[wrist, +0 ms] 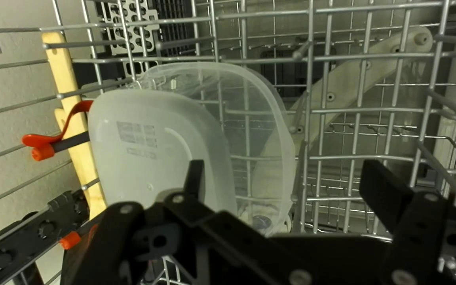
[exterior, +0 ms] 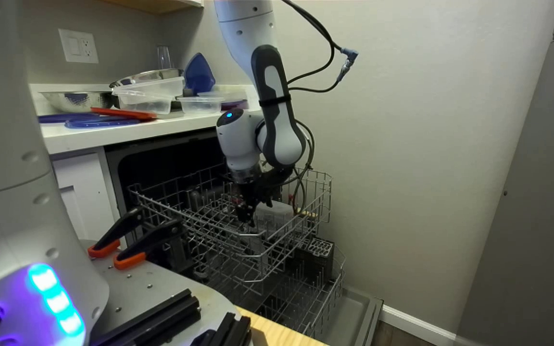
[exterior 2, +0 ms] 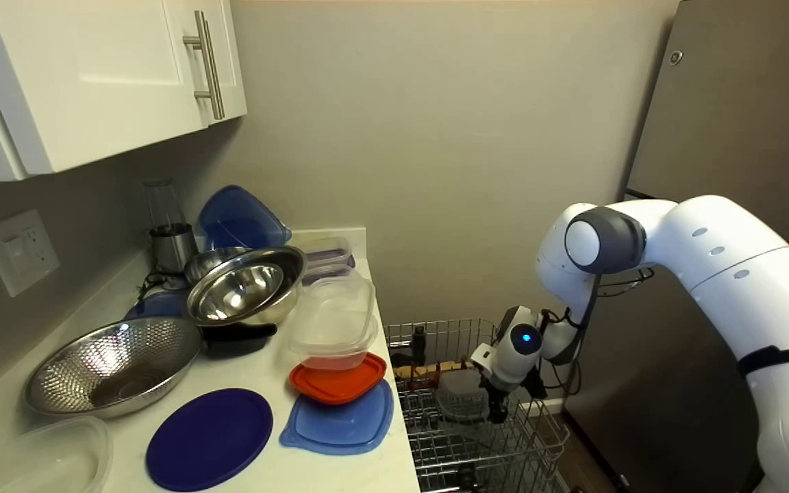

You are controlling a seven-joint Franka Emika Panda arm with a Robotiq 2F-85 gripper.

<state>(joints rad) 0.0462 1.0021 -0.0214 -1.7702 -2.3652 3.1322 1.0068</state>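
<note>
In the wrist view the gripper (wrist: 289, 186) stands wide, fingers (wrist: 384, 194) astride the rim of a translucent container (wrist: 152, 138) in the upper rack (wrist: 372, 57): lining up, it seems; a grip would call for closing squarely (depth is hard to judge). In an exterior view the wall (exterior: 426, 168) bounds the rack; in an exterior view the counter (exterior 2: 381, 472) does, with room overhead.

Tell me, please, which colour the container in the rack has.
The container is whitish and translucent; it shows best in the wrist view.

Arm (exterior 2: 737, 263) is white w/ dk-grey cap (exterior 2: 620, 239), blk cables (exterior: 319, 26) (blue LED (exterior: 229, 115), too) & blk gripper (wrist: 285, 170).
</note>
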